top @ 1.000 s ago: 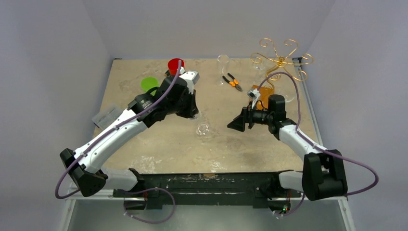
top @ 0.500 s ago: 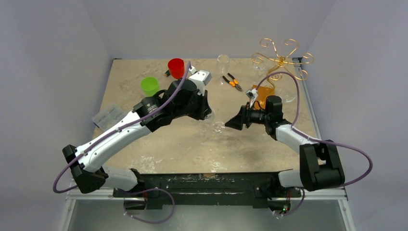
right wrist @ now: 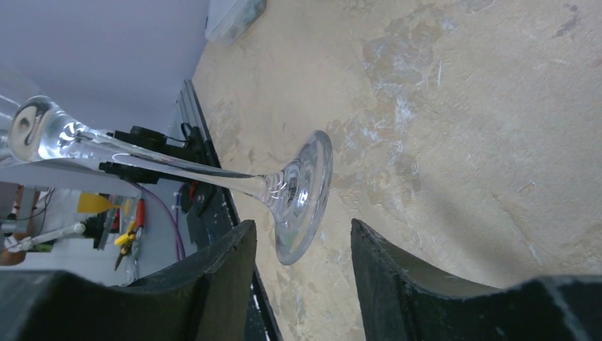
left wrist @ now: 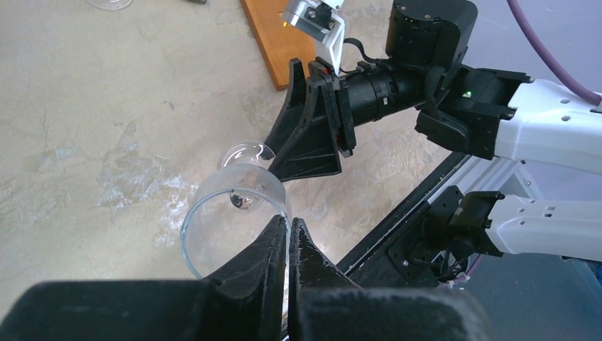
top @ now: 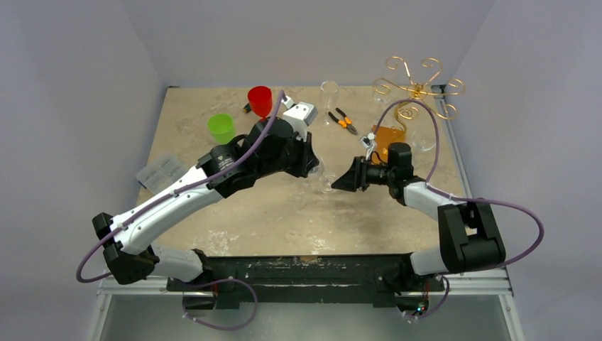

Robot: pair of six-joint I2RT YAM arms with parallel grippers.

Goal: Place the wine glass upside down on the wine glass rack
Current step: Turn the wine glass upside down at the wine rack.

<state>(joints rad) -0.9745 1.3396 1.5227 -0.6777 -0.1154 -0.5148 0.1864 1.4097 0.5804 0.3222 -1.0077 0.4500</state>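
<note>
My left gripper (top: 310, 165) is shut on the rim of the clear wine glass (top: 323, 181) and holds it off the table, lying roughly sideways. In the left wrist view the fingertips (left wrist: 278, 226) pinch the bowl's edge (left wrist: 213, 213), and the foot (left wrist: 245, 151) points at the right gripper. My right gripper (top: 339, 183) is open. In the right wrist view the glass foot (right wrist: 302, 195) sits between its fingers, close to the left one (right wrist: 227, 256), with a gap on each side. The wine glass rack (top: 415, 89), gold wire on an orange-brown base (top: 389, 138), stands at the far right.
A red cup (top: 260, 97) and a green cup (top: 221, 126) stand at the far left. Orange-handled pliers (top: 343, 121) lie beside another clear glass (top: 329, 92) at the back. A clear plastic box (top: 160, 170) sits at the left edge.
The left arm has carried the wine glass rightward to the right gripper. The right gripper's jaws have narrowed around the glass foot.
</note>
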